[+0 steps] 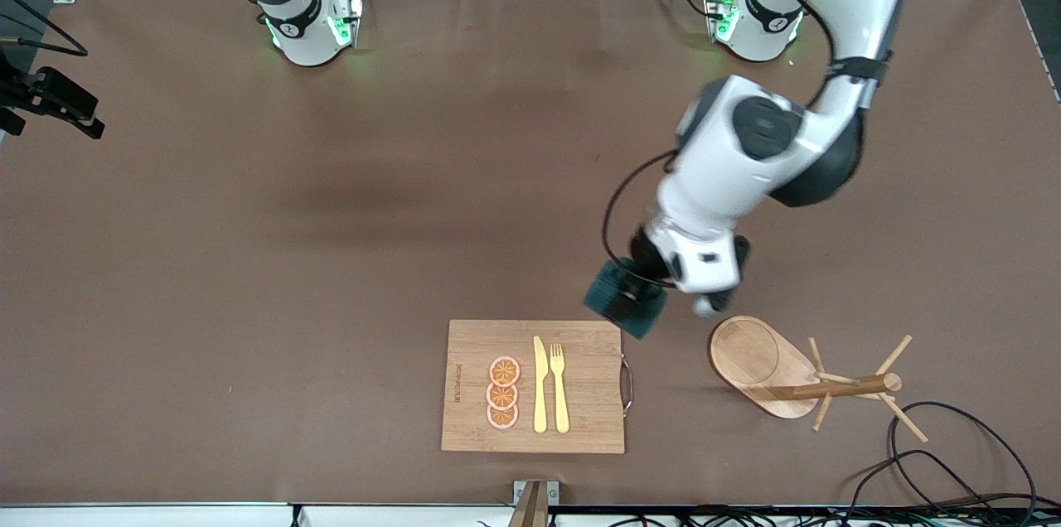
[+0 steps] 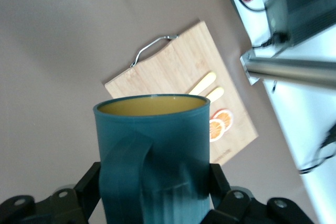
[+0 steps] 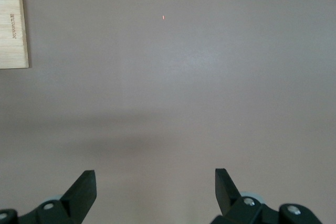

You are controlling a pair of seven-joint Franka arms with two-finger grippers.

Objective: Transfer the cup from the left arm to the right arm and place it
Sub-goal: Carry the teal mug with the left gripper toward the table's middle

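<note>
**A:** Cutting board (image 1: 580,386) first, since it sits closest to your front camera: bamboo, with a metal handle (image 1: 628,384) on the edge toward the left arm's end of the table. Where is your cup?

**B:** Your cup (image 1: 623,300) is up in the air, clamped in the left gripper (image 1: 642,288), over the brown table (image 1: 249,262) just off the board's corner. From the left wrist view you see the dark teal mug (image 2: 152,156) with its handle (image 2: 123,177) facing the camera, the ochre inside showing at the rim, and a black finger (image 2: 218,179) pressed against each side of it.

**A:** And on the board?

**B:** You have three orange slices (image 1: 503,393) stacked in a row, then a yellow knife (image 1: 540,386) and a yellow fork (image 1: 559,388) lying side by side.

**A:** Anything else near the cup?

**B:** A wooden mug tree (image 1: 816,384) lies tipped over, toward the left arm's end, its oval base (image 1: 758,361) close to the left gripper.

**B:** Your right arm waits. The right gripper (image 3: 155,187) hangs over bare table with its fingers (image 3: 84,187) spread wide and nothing between them; a corner of the board (image 3: 13,27) shows in its wrist view.
</note>
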